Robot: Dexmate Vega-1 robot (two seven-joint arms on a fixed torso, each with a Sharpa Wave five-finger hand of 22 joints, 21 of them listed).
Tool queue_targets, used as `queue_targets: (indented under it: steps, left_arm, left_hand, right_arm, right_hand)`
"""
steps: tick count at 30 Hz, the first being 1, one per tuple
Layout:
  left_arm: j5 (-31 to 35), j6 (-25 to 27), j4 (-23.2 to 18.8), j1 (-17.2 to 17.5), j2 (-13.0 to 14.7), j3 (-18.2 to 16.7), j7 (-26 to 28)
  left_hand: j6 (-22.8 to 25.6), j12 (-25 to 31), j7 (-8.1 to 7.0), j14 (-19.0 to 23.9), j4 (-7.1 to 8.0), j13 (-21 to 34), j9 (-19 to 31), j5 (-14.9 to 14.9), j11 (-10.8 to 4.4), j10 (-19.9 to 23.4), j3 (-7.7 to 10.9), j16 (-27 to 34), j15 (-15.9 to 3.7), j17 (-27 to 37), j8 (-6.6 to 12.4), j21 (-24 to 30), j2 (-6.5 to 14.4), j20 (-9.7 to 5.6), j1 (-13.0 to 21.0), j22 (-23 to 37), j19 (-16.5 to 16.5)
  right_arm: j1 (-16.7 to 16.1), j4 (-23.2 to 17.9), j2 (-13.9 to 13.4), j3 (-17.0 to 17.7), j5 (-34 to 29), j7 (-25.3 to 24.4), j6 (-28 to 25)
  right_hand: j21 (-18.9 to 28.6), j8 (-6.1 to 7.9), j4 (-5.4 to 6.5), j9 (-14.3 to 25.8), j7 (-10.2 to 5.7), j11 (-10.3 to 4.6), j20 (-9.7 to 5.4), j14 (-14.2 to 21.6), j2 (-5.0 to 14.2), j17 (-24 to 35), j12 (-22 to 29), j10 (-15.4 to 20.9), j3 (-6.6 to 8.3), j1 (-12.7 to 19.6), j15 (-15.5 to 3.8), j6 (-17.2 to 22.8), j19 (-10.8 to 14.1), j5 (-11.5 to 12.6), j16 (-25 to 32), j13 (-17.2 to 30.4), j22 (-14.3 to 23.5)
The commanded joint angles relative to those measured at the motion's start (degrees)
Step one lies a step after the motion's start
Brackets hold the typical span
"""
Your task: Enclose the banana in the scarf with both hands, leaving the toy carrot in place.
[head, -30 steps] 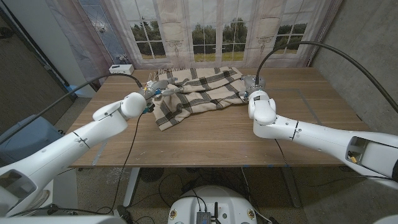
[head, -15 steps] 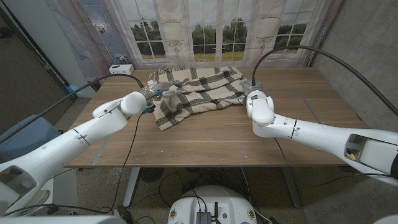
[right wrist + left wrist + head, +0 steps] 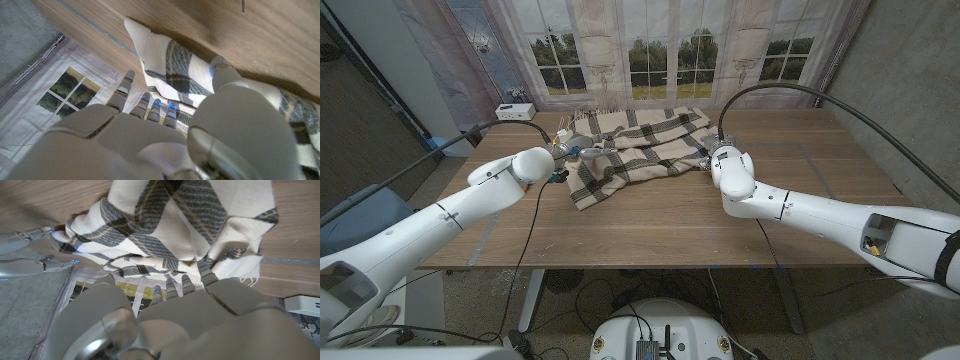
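Cream-and-grey plaid scarf [image 3: 635, 145] lies bunched on the wooden counter [image 3: 680, 215]; the left hand [image 3: 570, 150] hovers above its left part and the right hand [image 3: 713, 157] is at its right edge, grip unclear.

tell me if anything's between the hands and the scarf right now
Nothing visible does. The left hand is above the plaid scarf's left part and the right hand at its right edge, fingers reaching the cloth in the right wrist view. Neither banana nor carrot can be made out.
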Motion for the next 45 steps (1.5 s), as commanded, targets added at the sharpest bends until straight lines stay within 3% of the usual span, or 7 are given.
queue_targets:
  steps: [1,17,21,24,29,36,45]
  left_arm:
    - [-1.66,1.00,-0.11,-0.56,0.67,0.42,-1.73]
    - [-5.07,2.06,4.33,-4.89,-0.90,3.44,-8.89]
    - [-4.80,3.40,4.97,-6.57,-1.30,4.93,-10.79]
    - [-4.81,3.60,5.18,-7.01,-1.40,5.42,-11.18]
    - [-5.33,3.69,5.34,-7.21,-1.44,5.65,-11.41]
    - [-6.04,3.80,5.64,-7.55,-1.38,6.00,-12.16]
    - [-5.32,5.36,5.88,-9.07,-1.30,7.69,-14.21]
  left_hand:
    - [-0.44,0.11,-0.11,0.00,0.02,-0.01,-0.02,0.28,0.02,-0.66,-0.35,0.14,0.40,0.13,-0.01,0.51,-0.15,0.14,-0.47,0.05,-0.12]
    - [-0.57,1.31,-0.20,2.87,0.16,-0.08,-0.05,0.64,0.42,1.56,-1.10,1.08,0.81,0.08,0.51,1.19,-0.46,0.71,-1.85,0.04,1.06]
    - [2.40,2.21,0.30,3.96,0.11,-0.15,-0.07,0.88,1.03,4.12,-1.45,1.09,0.65,0.01,1.58,1.49,-0.49,0.75,-2.49,0.02,1.66]
    - [3.32,2.46,0.63,4.87,0.09,-0.18,-0.08,0.97,1.22,5.00,-1.58,1.28,0.48,0.00,1.77,1.56,-0.47,0.92,-2.74,0.00,1.80]
    - [3.92,2.75,0.63,5.85,0.09,-0.21,-0.10,1.06,1.50,6.09,-1.74,1.45,0.01,-0.01,1.77,1.79,-0.43,0.87,-3.07,-0.01,2.36]
    - [4.10,2.79,0.72,6.28,0.09,-0.22,-0.10,1.12,1.45,6.44,-1.83,1.46,-0.03,-0.01,1.69,1.88,-0.39,0.98,-3.27,-0.02,2.58]
    - [7.02,3.30,1.84,7.08,0.10,-0.27,-0.12,1.27,1.92,8.61,-2.14,1.30,-0.04,-0.01,2.29,1.96,-0.27,0.93,-3.91,-0.04,2.80]
  right_arm:
    - [0.34,8.81,4.41,1.16,-0.56,0.88,4.60]
    - [1.58,16.85,7.49,2.26,2.55,-1.40,7.87]
    - [0.86,19.09,7.96,1.91,1.12,-8.10,9.52]
    - [0.22,20.48,8.09,1.84,0.32,-12.93,11.33]
    - [-0.76,22.12,7.97,2.58,-0.12,-20.45,15.33]
    - [-0.96,25.71,8.31,3.08,-1.36,-31.63,22.69]
    - [2.52,31.03,8.62,1.23,-4.96,-40.46,34.57]
  right_hand:
    - [-0.23,0.08,-0.04,-0.07,-0.35,0.13,-0.80,-0.56,-0.59,-0.08,0.08,-0.54,-0.14,0.14,-0.92,-0.61,0.26,0.47,0.43,0.03,0.17]
    - [0.76,1.87,0.01,-0.17,-0.38,-0.26,-2.05,5.90,1.56,-1.72,2.15,2.48,1.74,2.13,-2.48,2.61,5.92,1.75,2.83,-0.56,0.28]
    - [1.76,4.02,0.02,-0.30,-0.22,-0.89,-4.14,14.86,3.38,-2.98,5.18,12.01,3.58,3.32,-5.52,11.38,11.15,1.67,5.35,-1.02,0.36]
    - [2.97,6.71,-0.50,-0.52,-1.23,-3.47,-6.12,25.00,4.91,-3.64,7.51,21.97,6.07,5.77,-9.79,23.79,16.29,1.32,8.23,-1.39,0.44]
    - [4.87,9.14,-1.63,-0.77,-1.18,-5.48,-9.28,36.43,7.23,-0.91,10.29,35.15,7.02,12.80,-11.68,38.72,21.64,-0.38,13.88,-1.49,0.66]
    - [9.09,9.11,-1.58,-0.33,-1.38,-6.87,-13.21,48.37,7.41,8.27,13.98,47.92,3.87,27.53,-12.06,53.55,25.62,-3.16,22.12,0.56,1.56]
    - [13.14,10.60,-1.11,0.53,0.08,-5.79,-15.95,52.72,7.98,13.27,17.90,55.35,1.87,33.77,-12.02,61.91,25.84,-3.72,24.77,3.68,2.66]
